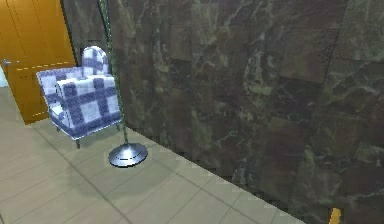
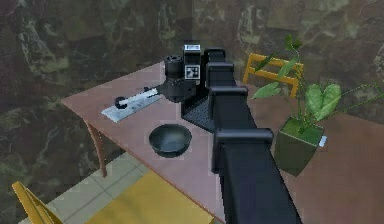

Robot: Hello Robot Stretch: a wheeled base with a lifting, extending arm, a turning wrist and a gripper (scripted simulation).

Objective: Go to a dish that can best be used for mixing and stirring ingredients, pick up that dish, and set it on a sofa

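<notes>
Blue-and-white plaid armchair [image 1: 82, 95] at left, on pale tiled floor [image 1: 60, 185]. Floor lamp [image 1: 128, 154], round metal base, just beside it. Dark marble wall [image 1: 250, 80] behind. Orange wooden door [image 1: 35, 35] far left.

Both views were dim and evenly lit. The lamp base [image 1: 128, 155] carried a bright sheen. The door [image 1: 35, 50] leaned at the forward view's left edge.

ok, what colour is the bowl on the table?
The bowl is dark grey, nearly black; best seen in the arm side view.
</notes>
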